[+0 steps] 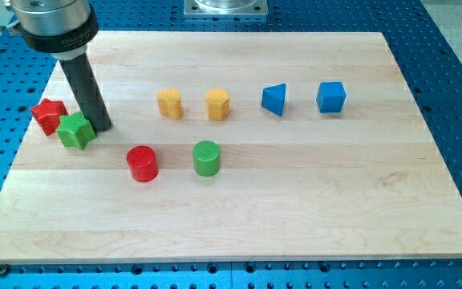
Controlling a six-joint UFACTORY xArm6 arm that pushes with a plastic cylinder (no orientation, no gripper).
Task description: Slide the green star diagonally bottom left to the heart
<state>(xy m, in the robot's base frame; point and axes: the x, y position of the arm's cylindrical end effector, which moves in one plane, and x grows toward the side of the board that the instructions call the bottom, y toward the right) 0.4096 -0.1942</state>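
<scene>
Our tip [103, 126] touches the green star [75, 130] on its right (no pincer shows); a red block [48, 116] touches the star's left.

Faint engraved lettering on arm's metal collar [53, 30], too small to read.

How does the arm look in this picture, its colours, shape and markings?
A straight, round, dark rod hangs from a wider black and silver collar bearing small white lettering, too small to read. No cables show. My tip is plain and dark, right beside the green star.
</scene>
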